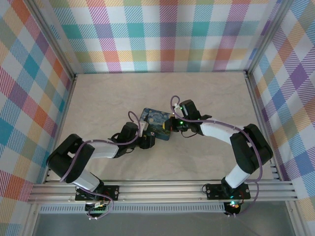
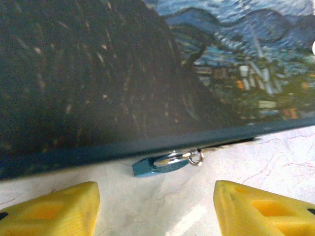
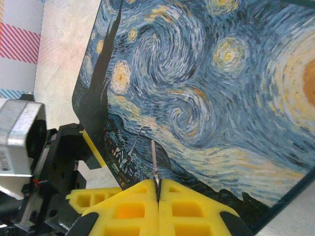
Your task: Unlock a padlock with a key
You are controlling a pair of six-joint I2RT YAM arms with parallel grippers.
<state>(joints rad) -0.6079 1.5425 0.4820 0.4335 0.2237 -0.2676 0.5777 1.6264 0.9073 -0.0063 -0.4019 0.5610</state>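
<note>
R gripper (image 3: 158, 189) jaws pressed together, pinching 1 key (image 3: 154, 164), thin shaft poking out over 1 tin (image 3: 206, 88). L gripper (image 2: 155, 206) jaws apart, nothing btwn. Just ahead: 1 padlock (image 2: 165, 163) fastened to clasp at tin's edge.

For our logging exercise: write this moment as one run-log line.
left jaws: open, facing padlock | right jaws: shut on key | padlock: fastened to tin's clasp

We are inspecting a robotics lab cell: aluminium framing (image 1: 157, 189) is enclosing a marbled tabletop (image 1: 123, 93), plaid backdrop panels (image 1: 162, 34) surrounding it.
</note>
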